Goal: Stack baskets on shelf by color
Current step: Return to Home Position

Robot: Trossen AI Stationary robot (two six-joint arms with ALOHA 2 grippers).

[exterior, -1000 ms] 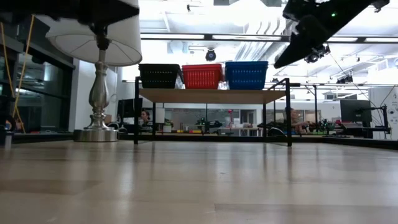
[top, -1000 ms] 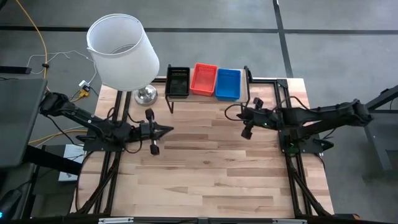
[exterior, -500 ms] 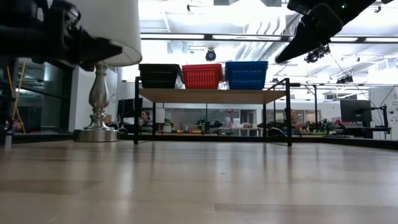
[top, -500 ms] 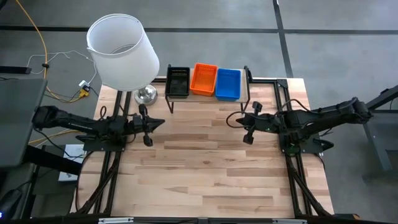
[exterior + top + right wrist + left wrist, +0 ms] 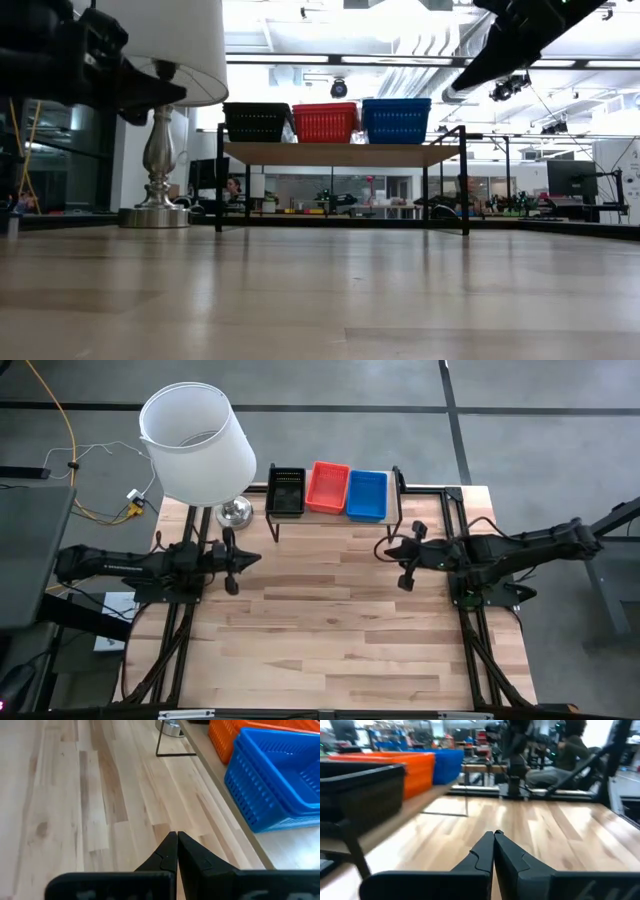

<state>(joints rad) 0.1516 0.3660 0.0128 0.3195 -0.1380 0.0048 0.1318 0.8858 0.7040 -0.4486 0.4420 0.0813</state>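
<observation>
At the back edge of the counter (image 5: 330,630) sits the shelf (image 5: 335,153), and all the baskets I can see are up on its wooden top in one row: black basket (image 5: 286,491) nearest the lamp (image 5: 195,445), red-orange basket (image 5: 327,487) in the middle, blue basket (image 5: 367,495) on the far side. They're pretty much touching side to side. From the low view they all sit level on the top. Can't tell how many are nested in each colour, honestly.

My left gripper (image 5: 250,558) hovers over the left side of the counter, in front of the lamp base, pointing toward the middle. Its fingers are pinched together with nothing between them; the left wrist view shows the tips meeting.

My right gripper (image 5: 388,552) hangs over the right side, just in front of the shelf's blue end, pointing back across at the left one. Same deal, fingers pressed tip to tip, holding nothing. Its wrist view has the blue basket close by on the shelf top, with the red-orange one behind it.

Both grippers are well apart from each other and off the baskets.
</observation>
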